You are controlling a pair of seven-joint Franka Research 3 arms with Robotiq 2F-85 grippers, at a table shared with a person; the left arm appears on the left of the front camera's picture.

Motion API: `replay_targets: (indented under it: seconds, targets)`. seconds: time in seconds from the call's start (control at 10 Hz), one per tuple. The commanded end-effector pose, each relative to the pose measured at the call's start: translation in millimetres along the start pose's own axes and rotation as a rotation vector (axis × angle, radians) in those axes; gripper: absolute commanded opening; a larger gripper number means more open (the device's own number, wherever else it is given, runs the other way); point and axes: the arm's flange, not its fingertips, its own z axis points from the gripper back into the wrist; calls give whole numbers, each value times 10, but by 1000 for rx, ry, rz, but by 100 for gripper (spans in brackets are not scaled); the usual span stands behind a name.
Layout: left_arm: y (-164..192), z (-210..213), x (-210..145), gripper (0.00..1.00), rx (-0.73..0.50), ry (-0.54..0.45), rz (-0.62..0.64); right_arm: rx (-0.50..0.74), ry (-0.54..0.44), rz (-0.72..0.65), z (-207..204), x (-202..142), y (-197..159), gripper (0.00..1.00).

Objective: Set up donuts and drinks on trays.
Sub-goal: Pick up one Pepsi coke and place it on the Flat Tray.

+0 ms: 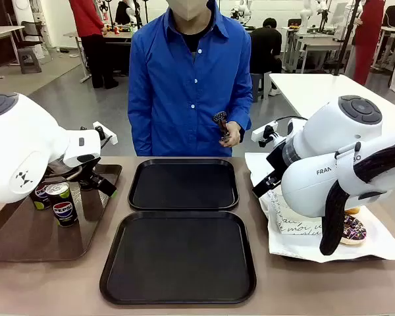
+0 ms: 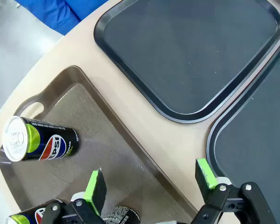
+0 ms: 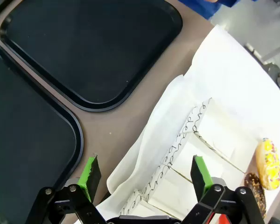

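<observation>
Left pincer gaping wide over the brown tray, drinks just beside it. Right pincer spread above the paper sleeves, donuts near, two I think. Black trays lie between on the tabletop.

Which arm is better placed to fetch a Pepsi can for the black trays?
Left. The left gripper, open, hangs over the brown tray where the cans stand; the right gripper hovers over the paper sleeves at the other side.
</observation>
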Motion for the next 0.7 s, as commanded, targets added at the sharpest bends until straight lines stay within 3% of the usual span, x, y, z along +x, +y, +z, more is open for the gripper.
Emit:
replay_targets:
  seconds: [0.0,0.6]
  targets:
    - [-1,0,0,100,0,0,0,0,0,0,0,0,0,100]
    - [-1,0,0,100,0,0,0,0,0,0,0,0,0,100]
